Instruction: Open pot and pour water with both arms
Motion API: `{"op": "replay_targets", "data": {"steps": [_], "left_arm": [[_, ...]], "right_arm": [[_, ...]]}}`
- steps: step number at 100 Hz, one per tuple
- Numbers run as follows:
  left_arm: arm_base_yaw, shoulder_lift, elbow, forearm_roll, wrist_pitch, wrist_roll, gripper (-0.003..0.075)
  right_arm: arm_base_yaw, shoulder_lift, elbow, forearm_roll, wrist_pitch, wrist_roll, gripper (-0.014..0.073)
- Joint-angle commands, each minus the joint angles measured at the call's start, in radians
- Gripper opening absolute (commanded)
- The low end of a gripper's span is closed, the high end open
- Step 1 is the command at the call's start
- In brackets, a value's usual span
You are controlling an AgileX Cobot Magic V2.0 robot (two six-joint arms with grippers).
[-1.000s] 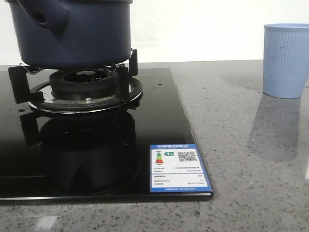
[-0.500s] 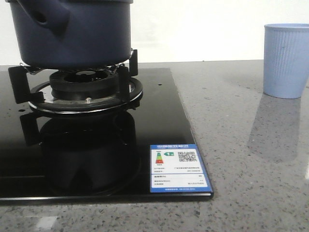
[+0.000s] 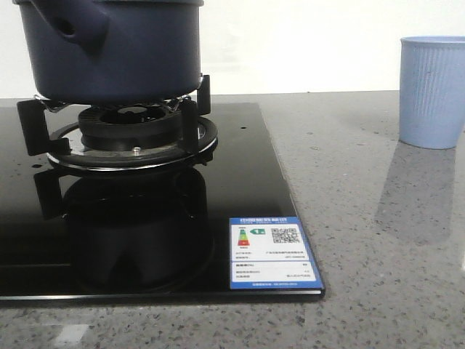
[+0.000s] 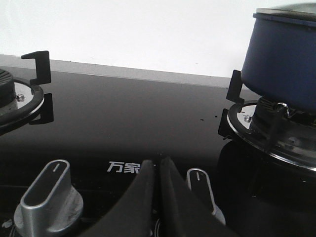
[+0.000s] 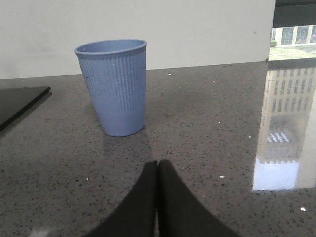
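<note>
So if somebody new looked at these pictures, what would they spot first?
Probably the big dark blue pot, sitting on the burner stand of the shiny black stove on the left side. Next, the pale blue ribbed cup standing alone on the grey counter to the right. Also the bright blue sticker at the stove's near corner.

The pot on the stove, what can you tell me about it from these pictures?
The pot is large, round and dark navy blue with a matte finish and a rounded bottom edge. A stubby hollow handle sticks out of its side. It stands upright on the black prongs of a burner on the glossy black cooktop. In the left wrist view a lid covers it. Neither gripper touches it.
</note>
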Motion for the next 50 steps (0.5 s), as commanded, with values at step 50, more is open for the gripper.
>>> {"op": "replay_targets", "data": {"steps": [50], "left_arm": [[-0.003,-0.025,0.034,-0.011,-0.074,-0.012,-0.0019]], "right_arm": [[-0.007,-0.02,0.027,-0.022,-0.065,-0.013,-0.0067]]}}
